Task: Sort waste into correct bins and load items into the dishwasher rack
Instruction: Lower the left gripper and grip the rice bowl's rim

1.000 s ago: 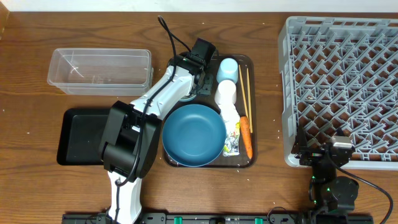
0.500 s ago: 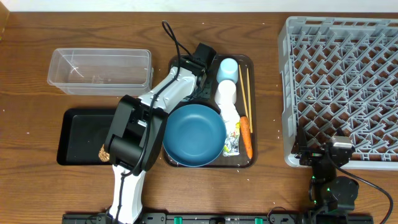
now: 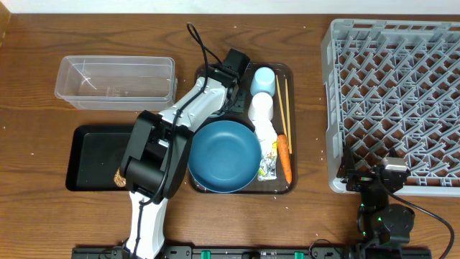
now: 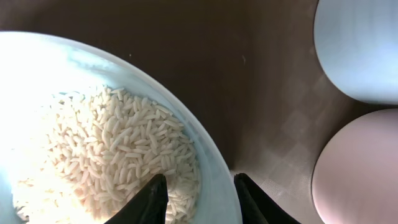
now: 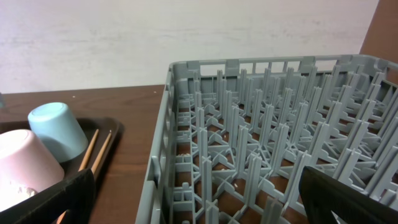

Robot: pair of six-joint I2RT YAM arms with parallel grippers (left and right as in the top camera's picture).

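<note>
Wooden table, brown serving tray top-centre, and there the left gripper stands apart, straddling the pale-blue bowl rim: probably light, stiff and slick with loose rice, so pinch the rim and carry it level!

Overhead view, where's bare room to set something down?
Bare wood between the brown serving tray and the rack, and left of the clear tub. The black tray is bare except a brown lump. The serving tray is crowded: plate, pink cup, blue cup, carrot.
</note>
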